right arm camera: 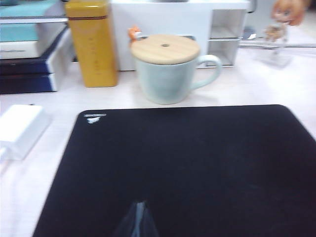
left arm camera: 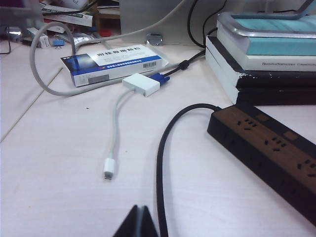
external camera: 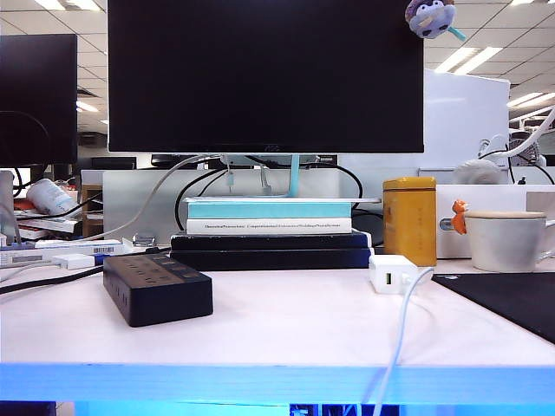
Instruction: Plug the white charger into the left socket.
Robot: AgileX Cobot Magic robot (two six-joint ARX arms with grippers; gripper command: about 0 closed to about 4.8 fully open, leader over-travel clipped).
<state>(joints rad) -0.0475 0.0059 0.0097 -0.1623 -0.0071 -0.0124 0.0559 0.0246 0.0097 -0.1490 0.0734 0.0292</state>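
**Charger on the right, strip on the left**

We read the desk [external camera: 286, 325] first: the black power strip [external camera: 157, 287] lies left of centre, its long axis running away from us towards the books, and the left socket [left arm camera: 248, 123] sits at its cord end, empty. The white charger [external camera: 392, 273] rests well apart, to the right, cable trailing over the front edge. Our right gripper [right arm camera: 138, 217] hangs over the black mat [right arm camera: 187, 168], jaws closed on nothing, charger just beside the mat, so the right arm seems nearer. Our left gripper [left arm camera: 139, 222], likewise closed and empty, faces the strip.
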